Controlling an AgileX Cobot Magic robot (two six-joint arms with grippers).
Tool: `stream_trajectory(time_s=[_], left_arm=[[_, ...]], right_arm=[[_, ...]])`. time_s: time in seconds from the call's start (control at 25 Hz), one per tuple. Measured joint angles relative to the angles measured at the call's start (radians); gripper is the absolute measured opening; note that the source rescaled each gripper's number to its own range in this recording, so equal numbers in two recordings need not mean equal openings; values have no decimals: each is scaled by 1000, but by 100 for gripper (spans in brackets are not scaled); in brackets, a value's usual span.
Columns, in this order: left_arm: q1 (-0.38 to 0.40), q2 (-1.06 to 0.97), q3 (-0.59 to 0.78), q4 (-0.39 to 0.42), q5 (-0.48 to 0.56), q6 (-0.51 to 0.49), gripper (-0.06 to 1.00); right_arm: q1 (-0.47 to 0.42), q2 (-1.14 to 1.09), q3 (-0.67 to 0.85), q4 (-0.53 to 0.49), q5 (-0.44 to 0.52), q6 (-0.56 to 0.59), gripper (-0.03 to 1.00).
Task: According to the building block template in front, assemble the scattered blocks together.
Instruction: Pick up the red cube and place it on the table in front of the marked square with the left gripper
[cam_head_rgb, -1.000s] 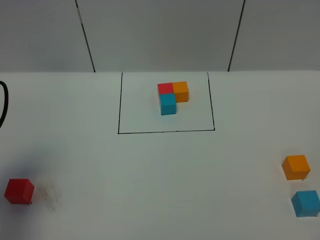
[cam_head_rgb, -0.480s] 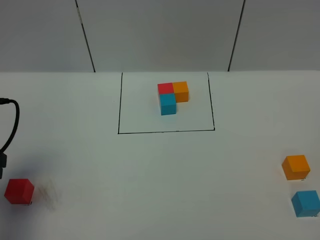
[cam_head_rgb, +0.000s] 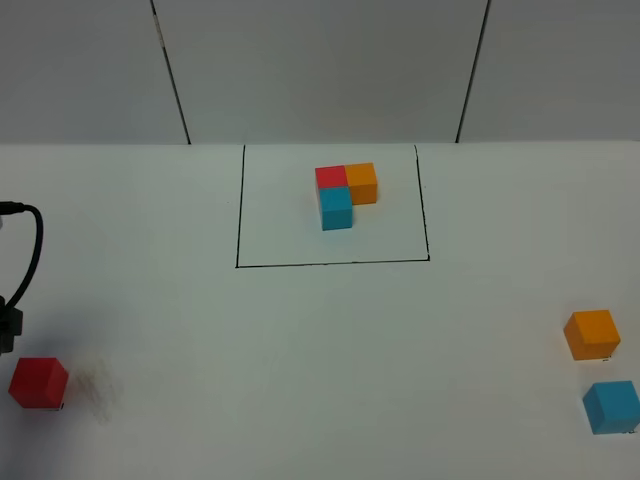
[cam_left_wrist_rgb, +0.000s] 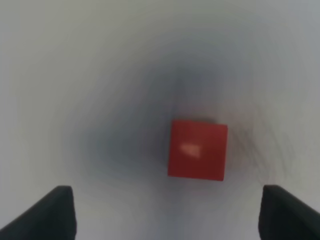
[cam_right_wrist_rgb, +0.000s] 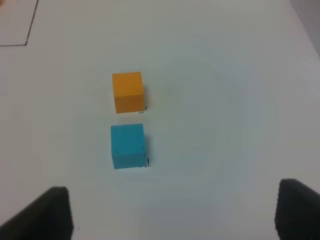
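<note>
1. building block template (cam_head_rgb: 346, 195): sitting at twelve o'clock on the table (cam_head_rgb: 320, 350), inside its black frame (cam_head_rgb: 330, 264), serving as the pattern.
2. scattered blocks: red cube (cam_head_rgb: 39, 382) lying at eight o'clock; orange cube (cam_head_rgb: 592, 335) and blue cube (cam_head_rgb: 611, 406) lying at four o'clock, near each other but apart. Nothing is being joined yet.
3. left gripper (cam_left_wrist_rgb: 167, 215): hanging above the red cube, facing down at a tilt, fingers spread wide and empty, apparently lining up a pick.
4. right gripper (cam_right_wrist_rgb: 172, 212): looking down on the orange and blue pair, fingers apart, holding nothing.
</note>
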Motion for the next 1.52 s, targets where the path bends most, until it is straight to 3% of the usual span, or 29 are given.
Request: stream_trajectory(time_s=[0.76, 1.04, 1.52], left_arm=[[0, 219, 1, -8, -72, 0, 79], [0, 288, 1, -75, -99, 45, 79], [0, 344, 1, -79, -152, 57, 79]], right_arm=[[0, 0, 0, 0, 0, 0, 67], [0, 0, 0, 0, 0, 0, 67], [0, 0, 0, 0, 0, 0, 67]])
